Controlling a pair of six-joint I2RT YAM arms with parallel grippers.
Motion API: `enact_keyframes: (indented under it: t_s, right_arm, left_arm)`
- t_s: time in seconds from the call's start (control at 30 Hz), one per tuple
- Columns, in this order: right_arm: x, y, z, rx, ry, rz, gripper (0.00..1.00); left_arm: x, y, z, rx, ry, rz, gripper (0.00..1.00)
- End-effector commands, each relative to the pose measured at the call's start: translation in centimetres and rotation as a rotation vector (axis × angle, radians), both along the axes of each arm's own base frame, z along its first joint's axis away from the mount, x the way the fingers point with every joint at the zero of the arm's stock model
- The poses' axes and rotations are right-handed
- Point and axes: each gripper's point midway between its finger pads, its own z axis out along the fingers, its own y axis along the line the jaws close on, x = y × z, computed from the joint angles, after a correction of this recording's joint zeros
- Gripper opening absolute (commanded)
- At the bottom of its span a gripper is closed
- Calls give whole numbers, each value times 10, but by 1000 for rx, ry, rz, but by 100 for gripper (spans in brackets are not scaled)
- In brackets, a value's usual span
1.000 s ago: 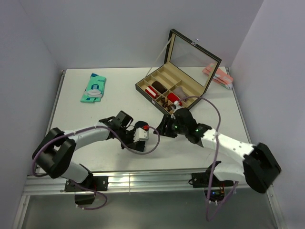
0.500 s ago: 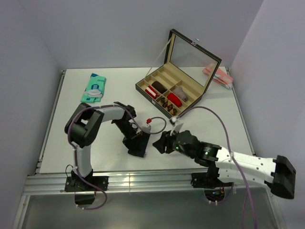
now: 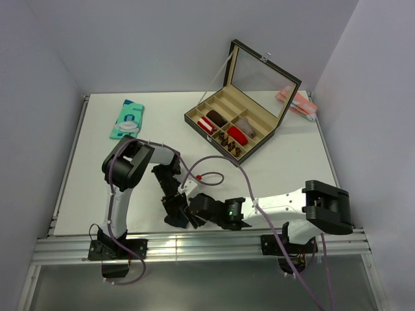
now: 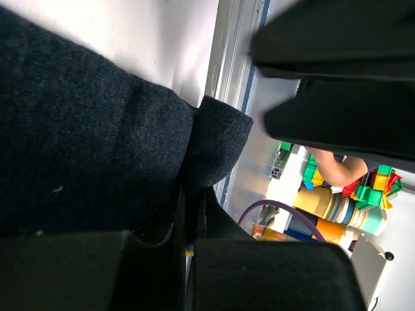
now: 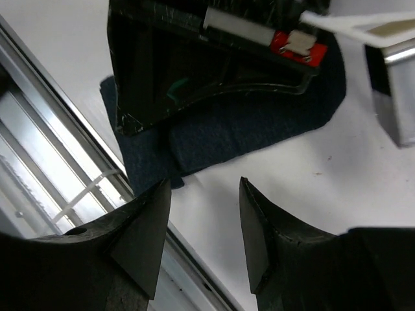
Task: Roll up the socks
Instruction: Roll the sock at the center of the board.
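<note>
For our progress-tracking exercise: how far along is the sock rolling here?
Done: a brown roll sits in the box. In hand: left fingers pinch the navy sock, unrolled, near the table edge; right fingers are open beside it. Left: rolling it.

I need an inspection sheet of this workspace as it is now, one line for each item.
Surface: white table, with a metal rail along its near edge.
Job's things: navy sock lies flat by the near edge; dark brown roll sits in a box compartment.
Clutter: teal packet; open box with red rolls inside; pink item at the far right.
Grippers: left gripper is shut on the navy sock; right gripper is open and empty beside it.
Cables: purple cable loops over the table.
Surroundings: plain walls; coloured objects beyond the table edge.
</note>
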Motion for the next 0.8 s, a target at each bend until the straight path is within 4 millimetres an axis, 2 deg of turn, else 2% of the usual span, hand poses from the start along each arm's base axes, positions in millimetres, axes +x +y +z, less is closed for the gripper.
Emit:
enact_keyframes:
  t_s: [0.0,0.17,0.4,0.6,0.77]
  right_arm:
    - [-1,30,21,70,-30,64,54]
    - [-15,48,12,63,-2,124,55]
    - [-25,61,8,58,11,154,55]
    - [-28,62,-11,-1,20,149,54]
    - [-23,55,-24,-37,7,114,51]
  left_arm:
    - [21,13,-34,10,-162,-90,6]
    - [25,9,-35,4,-162,-76,7]
    - [28,7,-36,1,-171,-71,7]
    - [30,6,-35,-2,-171,-66,8]
    - [29,7,-35,-8,-171,-64,9]
